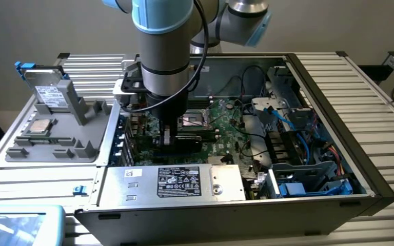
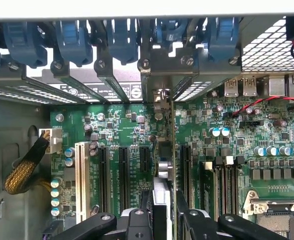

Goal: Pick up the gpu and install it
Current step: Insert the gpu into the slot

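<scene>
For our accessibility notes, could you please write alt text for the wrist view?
The hand holds the gpu edge-on above the green motherboard, lined up among the black expansion slots. Beyond it, the card's bracket meets the case's rear slot openings with blue retention clips.

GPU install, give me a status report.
Gripper shut on GPU, down inside the case. Card edge-on over the motherboard slots, bracket end toward the rear slot covers. Nothing seen blocking.
</scene>
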`<act>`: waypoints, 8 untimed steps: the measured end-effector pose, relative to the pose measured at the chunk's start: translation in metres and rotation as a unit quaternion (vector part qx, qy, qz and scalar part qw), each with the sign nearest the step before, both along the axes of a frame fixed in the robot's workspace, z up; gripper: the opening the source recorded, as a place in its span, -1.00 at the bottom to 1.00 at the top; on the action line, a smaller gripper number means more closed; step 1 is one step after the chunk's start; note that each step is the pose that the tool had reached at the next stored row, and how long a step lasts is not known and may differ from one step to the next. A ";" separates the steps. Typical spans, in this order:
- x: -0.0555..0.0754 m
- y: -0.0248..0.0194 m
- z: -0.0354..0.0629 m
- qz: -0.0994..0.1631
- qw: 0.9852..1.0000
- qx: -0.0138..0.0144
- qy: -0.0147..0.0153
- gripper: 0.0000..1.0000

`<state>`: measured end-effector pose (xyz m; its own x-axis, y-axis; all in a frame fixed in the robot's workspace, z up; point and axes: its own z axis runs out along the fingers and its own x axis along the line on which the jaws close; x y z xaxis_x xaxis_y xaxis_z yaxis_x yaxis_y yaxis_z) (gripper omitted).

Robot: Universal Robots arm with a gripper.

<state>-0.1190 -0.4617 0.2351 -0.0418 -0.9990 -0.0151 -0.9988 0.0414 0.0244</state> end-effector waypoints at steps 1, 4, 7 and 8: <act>0.000 0.0000 -0.0001 0.000 1.000 0.000 0.000 -0.43; 0.000 -0.0001 -0.0007 0.000 1.000 0.000 -0.001 -0.43; 0.000 0.0000 -0.0010 0.000 1.000 0.000 -0.001 -0.43; 0.000 0.0000 -0.0011 0.000 1.000 0.000 -0.001 -0.43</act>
<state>-0.1193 -0.4617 0.2340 -0.0417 -0.9990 -0.0153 -0.9989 0.0413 0.0219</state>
